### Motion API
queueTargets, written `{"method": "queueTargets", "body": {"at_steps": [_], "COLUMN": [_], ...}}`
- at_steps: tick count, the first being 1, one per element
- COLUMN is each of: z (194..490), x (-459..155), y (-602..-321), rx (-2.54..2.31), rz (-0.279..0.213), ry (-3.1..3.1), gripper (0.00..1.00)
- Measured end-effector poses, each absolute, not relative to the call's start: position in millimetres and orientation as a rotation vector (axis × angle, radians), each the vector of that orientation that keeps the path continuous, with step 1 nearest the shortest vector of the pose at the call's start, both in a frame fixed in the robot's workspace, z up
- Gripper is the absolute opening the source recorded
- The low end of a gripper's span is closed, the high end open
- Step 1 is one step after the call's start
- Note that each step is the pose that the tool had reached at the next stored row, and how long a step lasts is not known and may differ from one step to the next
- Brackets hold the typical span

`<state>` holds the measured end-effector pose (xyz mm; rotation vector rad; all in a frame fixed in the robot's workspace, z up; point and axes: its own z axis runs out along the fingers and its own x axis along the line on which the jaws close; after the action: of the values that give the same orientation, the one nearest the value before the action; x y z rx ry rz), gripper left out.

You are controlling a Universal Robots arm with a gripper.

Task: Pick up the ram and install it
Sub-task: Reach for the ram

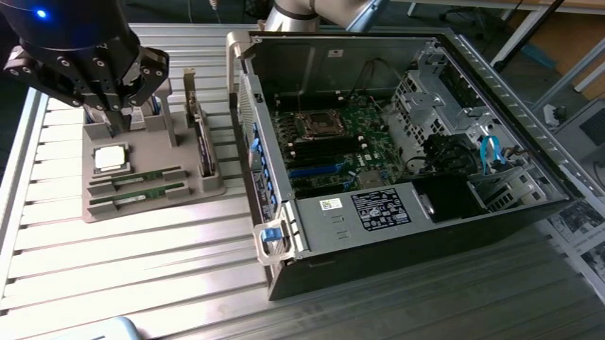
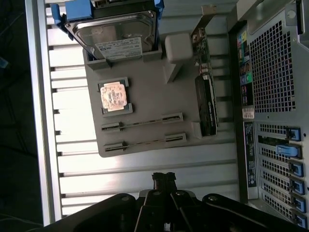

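Two ram sticks, thin and green, lie side by side in slots of the grey holder: one ram nearer the CPU, the other ram at the holder's edge. My gripper hangs above the holder's far end in the exterior view, over the hard drive side, apart from both sticks. Its fingers look pressed together with nothing between them. The open computer case lies at the exterior view's right with its motherboard and dark memory slots exposed.
On the holder also sit a square silver CPU, a silver hard drive with a white label standing on edge, and an upright expansion card. The ribbed metal table stretches around them. Cables and drive cages fill the case's right side.
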<state>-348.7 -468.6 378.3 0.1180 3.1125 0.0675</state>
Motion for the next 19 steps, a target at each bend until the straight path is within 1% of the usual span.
{"method": "queueTargets", "body": {"at_steps": [19], "z": [377.1], "x": [-348.7], "y": [-481.8], "rx": [0.118], "rz": [0.068], "ry": [3.112], "gripper": [0.11]}}
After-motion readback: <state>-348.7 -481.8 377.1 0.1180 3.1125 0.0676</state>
